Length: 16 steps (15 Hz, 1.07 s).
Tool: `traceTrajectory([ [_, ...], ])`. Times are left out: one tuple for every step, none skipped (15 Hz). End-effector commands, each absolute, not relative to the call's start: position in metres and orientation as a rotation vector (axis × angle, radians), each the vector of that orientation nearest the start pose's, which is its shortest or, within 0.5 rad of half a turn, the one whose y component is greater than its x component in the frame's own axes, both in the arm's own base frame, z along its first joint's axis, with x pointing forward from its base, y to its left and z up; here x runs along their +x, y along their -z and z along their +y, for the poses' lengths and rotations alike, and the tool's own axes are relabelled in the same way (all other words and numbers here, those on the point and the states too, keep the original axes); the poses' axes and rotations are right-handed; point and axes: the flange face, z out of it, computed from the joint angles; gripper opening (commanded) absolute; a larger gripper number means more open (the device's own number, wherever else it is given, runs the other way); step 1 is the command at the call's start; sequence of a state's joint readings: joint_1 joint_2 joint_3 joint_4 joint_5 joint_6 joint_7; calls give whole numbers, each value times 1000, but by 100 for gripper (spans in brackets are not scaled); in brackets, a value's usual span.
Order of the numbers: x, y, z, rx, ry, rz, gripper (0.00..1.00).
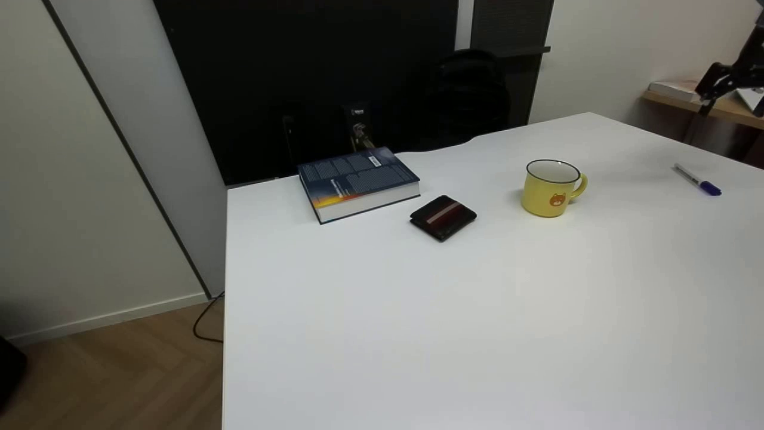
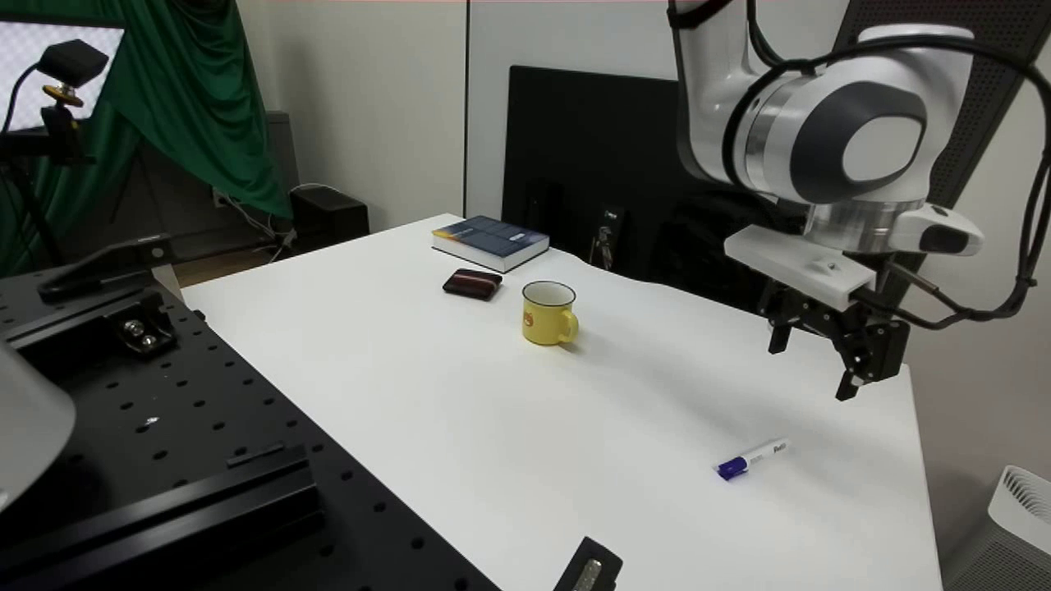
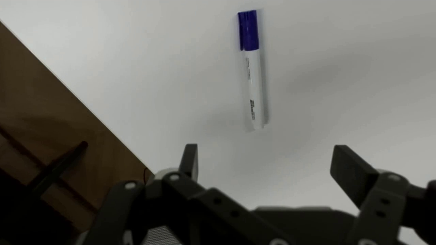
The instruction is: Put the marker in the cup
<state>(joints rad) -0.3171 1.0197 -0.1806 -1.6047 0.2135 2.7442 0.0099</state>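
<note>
The marker, white with a blue cap, lies flat on the white table in both exterior views (image 1: 695, 178) (image 2: 754, 457). In the wrist view the marker (image 3: 254, 75) lies ahead of the fingers, cap pointing away. The yellow cup with a dark rim stands upright in both exterior views (image 1: 540, 194) (image 2: 543, 322), handle toward the marker's side. My gripper (image 2: 812, 368) is open and empty, above the table beyond the marker. It shows partly at the right edge of an exterior view (image 1: 732, 108) and with fingers wide apart in the wrist view (image 3: 265, 160). The cup is out of the wrist view.
A dark wallet (image 1: 443, 218) lies beside the cup, and a thick blue book (image 1: 360, 184) lies behind it. The table's edge (image 3: 78, 97) shows in the wrist view. A black perforated board (image 2: 205, 410) borders the table. Dark panels (image 2: 591, 156) stand behind it.
</note>
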Motion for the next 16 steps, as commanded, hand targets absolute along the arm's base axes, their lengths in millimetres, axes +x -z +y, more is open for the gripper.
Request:
traceTrajectory([
  [617, -19, -318, -3083, 222, 1023, 100],
  [618, -10, -317, -3101, 194, 1019, 100],
  [618, -6, -317, -3112, 156, 1038, 100],
  [607, -12, -314, -3090, 174, 979, 100],
  [608, -6, -314, -3100, 162, 988, 100],
  [609, -2, -314, -3106, 157, 991, 100],
  [610, -1, -314, -3109, 156, 992, 100],
  [611, -1, -314, -3109, 157, 994, 100],
  [612, -2, -314, -3109, 158, 996, 100],
  [613, -3, -315, -3108, 159, 997, 100],
  [613, -3, -315, -3108, 160, 998, 100],
  [613, -3, -315, -3108, 160, 998, 100],
  [614, -1, -315, -3113, 154, 994, 100],
  [615, 2, -315, -3117, 161, 988, 100],
  [616, 4, -315, -3122, 151, 987, 100],
  [616, 7, -316, -3124, 154, 981, 100],
])
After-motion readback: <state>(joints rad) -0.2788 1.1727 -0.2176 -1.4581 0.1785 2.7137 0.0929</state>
